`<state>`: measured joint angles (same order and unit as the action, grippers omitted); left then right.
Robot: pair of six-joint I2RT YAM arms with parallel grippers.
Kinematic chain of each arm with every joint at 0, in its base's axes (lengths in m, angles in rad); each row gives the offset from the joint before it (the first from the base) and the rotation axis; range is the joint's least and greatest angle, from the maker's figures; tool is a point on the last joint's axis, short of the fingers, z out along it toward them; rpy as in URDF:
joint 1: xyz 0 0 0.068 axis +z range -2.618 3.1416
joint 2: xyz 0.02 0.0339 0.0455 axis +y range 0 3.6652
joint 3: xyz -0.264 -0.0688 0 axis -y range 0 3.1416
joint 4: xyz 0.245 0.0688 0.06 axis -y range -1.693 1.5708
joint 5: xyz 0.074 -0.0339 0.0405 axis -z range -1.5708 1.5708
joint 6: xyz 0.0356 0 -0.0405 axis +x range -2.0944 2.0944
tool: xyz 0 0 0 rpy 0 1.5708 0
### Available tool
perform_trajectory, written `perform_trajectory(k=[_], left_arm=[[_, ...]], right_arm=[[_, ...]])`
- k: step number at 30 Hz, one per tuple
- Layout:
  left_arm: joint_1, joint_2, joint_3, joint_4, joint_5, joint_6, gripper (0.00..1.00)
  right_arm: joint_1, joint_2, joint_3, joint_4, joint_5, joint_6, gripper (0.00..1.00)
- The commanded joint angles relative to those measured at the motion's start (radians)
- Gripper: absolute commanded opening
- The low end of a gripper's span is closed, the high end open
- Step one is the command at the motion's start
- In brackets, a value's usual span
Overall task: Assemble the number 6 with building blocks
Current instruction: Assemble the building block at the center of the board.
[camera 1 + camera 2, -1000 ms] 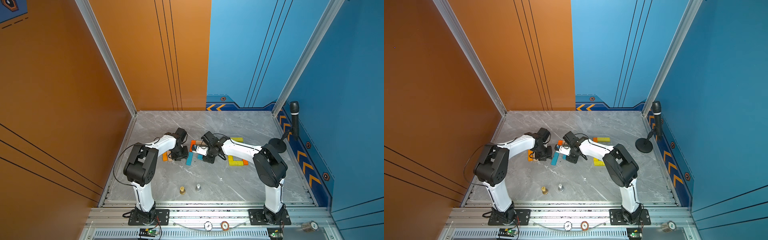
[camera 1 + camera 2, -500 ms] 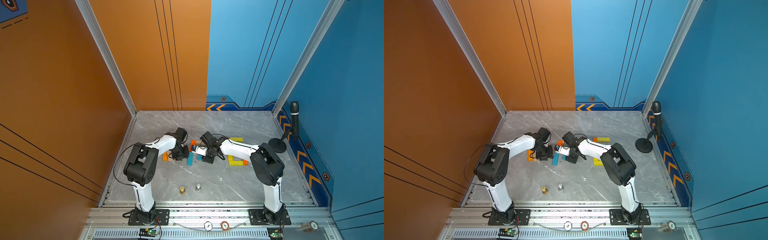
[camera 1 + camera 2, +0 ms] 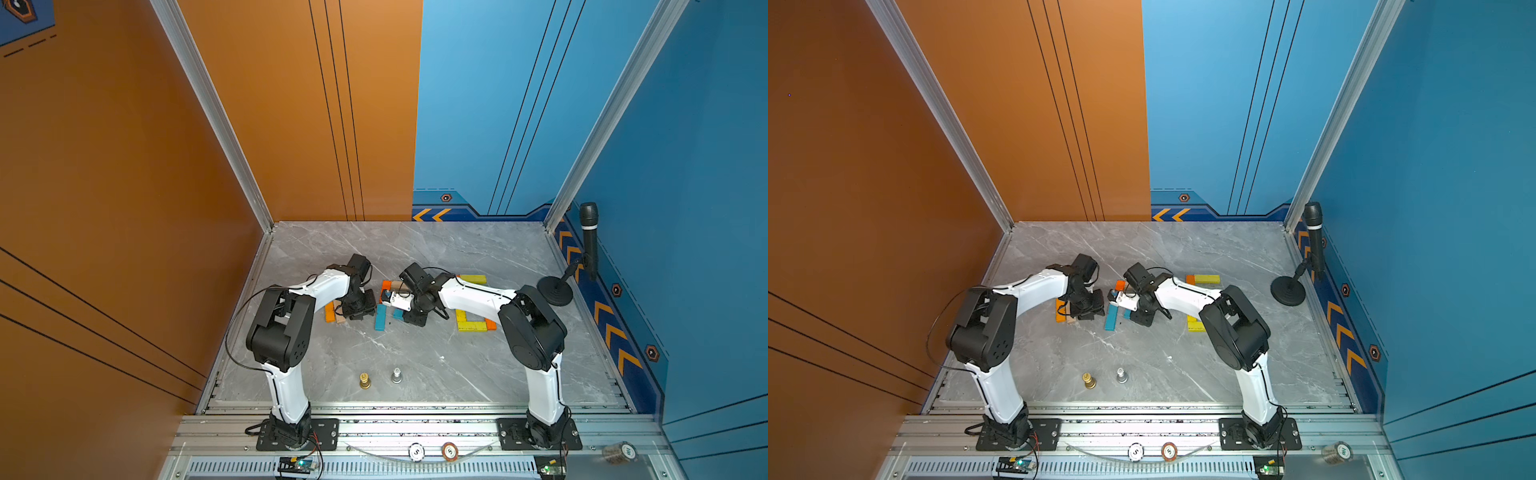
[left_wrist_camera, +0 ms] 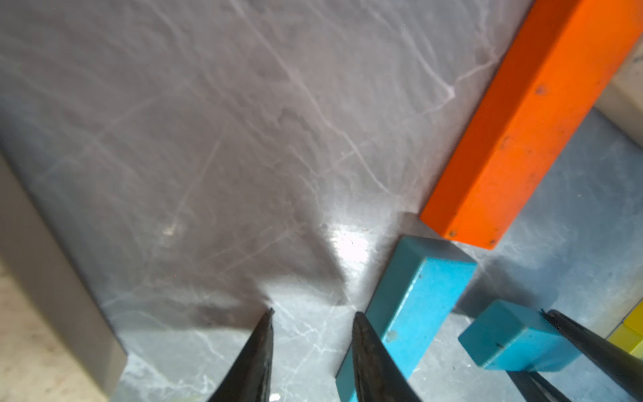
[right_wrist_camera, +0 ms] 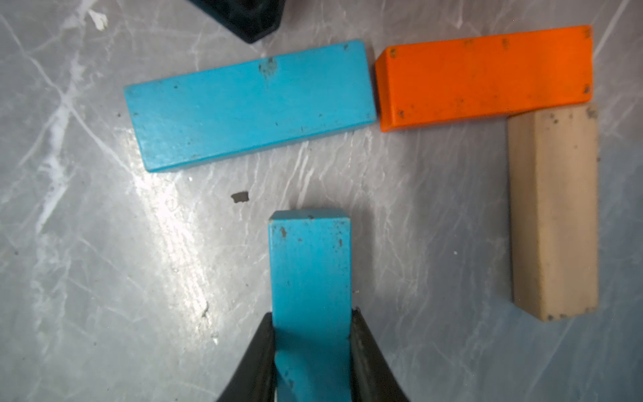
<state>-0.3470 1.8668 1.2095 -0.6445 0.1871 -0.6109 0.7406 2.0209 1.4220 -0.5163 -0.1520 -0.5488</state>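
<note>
bare marble tabletop (image 5: 104, 243) between gripped teal block (image 5: 310, 264) and flat teal block (image 5: 248, 104). right gripper (image 5: 311, 316) clamps former; left gripper (image 4: 313, 313) slightly parted, empty, just beside latter. both low, facing inward.

Wooden blocks. Flat on tabletop (image 5: 104, 278): teal block (image 5: 248, 104) end-to-end with orange block (image 5: 483, 75); tan block (image 5: 553, 209) square to orange's other end. Second teal block (image 5: 311, 250): clamped in right end effector (image 5: 311, 315).

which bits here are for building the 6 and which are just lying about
For the job: gripped teal block in the right gripper; loose teal block; orange block; tan block; yellow blocks.
Lying about: gold pawn; silver pawn; chip discs; microphone.
</note>
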Motion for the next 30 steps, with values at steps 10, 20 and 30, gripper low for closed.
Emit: perform_trajectory(k=[10, 20, 30], left_arm=[[-0.015, 0.075, 0.041, 0.016, 0.025, -0.009, 0.39], [-0.015, 0.087, 0.053, 0.014, 0.033, -0.012, 0.39], [0.024, 0.002, -0.028, 0.014, 0.022, -0.029, 0.39]], right_arm=[[0.004, 0.010, 0.017, -0.030, 0.032, 0.006, 0.27], [0.006, 0.021, 0.025, -0.030, 0.034, 0.005, 0.27], [0.012, 0.040, 0.042, -0.033, 0.043, 0.012, 0.27]])
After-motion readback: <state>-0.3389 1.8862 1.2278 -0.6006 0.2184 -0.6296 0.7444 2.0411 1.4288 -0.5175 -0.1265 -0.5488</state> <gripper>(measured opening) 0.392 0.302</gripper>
